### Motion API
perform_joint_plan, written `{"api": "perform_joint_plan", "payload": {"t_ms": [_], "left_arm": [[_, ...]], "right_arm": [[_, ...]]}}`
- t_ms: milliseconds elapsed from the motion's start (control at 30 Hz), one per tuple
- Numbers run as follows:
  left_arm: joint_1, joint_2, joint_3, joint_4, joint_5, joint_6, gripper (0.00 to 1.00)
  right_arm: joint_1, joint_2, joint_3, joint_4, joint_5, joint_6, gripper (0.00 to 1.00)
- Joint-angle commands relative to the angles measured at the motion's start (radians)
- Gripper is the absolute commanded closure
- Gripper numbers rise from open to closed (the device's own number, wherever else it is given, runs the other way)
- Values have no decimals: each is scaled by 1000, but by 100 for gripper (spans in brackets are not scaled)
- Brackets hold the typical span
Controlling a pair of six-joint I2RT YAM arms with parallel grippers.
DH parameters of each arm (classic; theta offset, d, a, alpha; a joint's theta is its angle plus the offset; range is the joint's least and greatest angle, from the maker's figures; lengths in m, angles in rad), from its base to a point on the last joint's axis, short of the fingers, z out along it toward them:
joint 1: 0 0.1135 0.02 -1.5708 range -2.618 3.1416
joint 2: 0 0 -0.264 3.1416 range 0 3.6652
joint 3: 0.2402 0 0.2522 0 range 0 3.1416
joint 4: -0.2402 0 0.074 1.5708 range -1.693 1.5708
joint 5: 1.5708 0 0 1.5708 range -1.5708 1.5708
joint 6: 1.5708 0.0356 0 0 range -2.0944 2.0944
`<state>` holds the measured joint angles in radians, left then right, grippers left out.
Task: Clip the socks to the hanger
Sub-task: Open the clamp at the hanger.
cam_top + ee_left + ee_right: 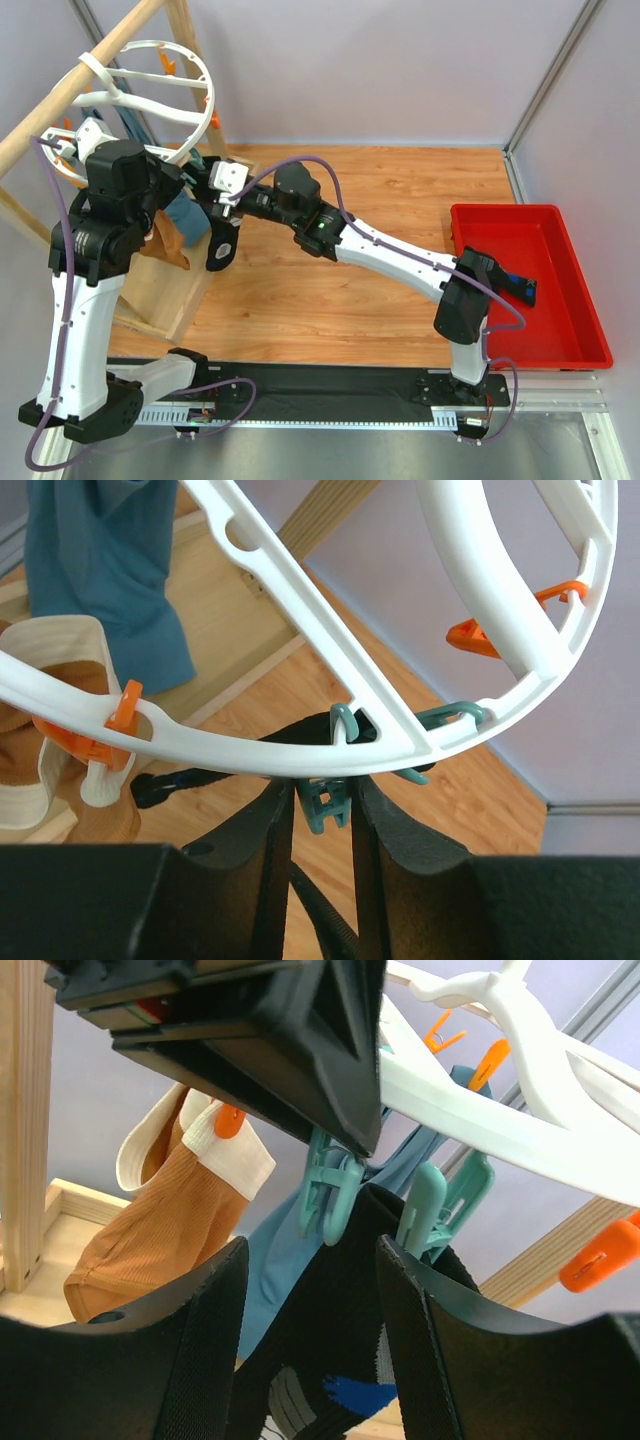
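Note:
The white ring hanger (pixel 205 85) hangs from a wooden rod at the far left. My left gripper (pixel 325 792) is shut on a teal clip (pixel 327 805) under the ring's rim (pixel 300 755). In the right wrist view its black fingers (pixel 300 1050) pinch that clip (pixel 330 1195), whose jaws stand apart around the top of a black sock (pixel 345 1320). My right gripper (pixel 312 1250) is part open around that sock. The sock's foot (pixel 222 248) hangs below the gripper. The second black sock (pixel 520 287) lies in the red tray.
A teal-blue sock (pixel 100 570) and a tan sock (pixel 150 1240) hang clipped on the hanger beside the black one. Orange clips (pixel 475 635) sit round the ring. A wooden rack (pixel 170 290) stands under the hanger. The red tray (pixel 500 210) is at the right.

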<state>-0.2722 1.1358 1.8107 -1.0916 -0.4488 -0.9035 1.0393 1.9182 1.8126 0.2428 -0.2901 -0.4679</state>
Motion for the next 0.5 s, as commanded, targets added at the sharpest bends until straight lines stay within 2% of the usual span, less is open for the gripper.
{"api": "perform_joint_plan", "payload": {"t_ms": [0,167,267,367,467], "left_arm": [[7,-36,-37,85,21,61,100],[7,-59,-80,136,42,100,100],[7,-83,-111,171,50,126,100],[7,-102,-128,183,44,146,100],[7,-110,-131,182,35,163,100]], "right_arm": [[-13,-58,28,7,-38,49,44],[-44,-110,-30,15,-41,158,44],[-56,-198,-142,18,69,215,43],[-85,-310,-249,-48,265,325,43],[-185,-418,-334,-196,348,562,45]]}}
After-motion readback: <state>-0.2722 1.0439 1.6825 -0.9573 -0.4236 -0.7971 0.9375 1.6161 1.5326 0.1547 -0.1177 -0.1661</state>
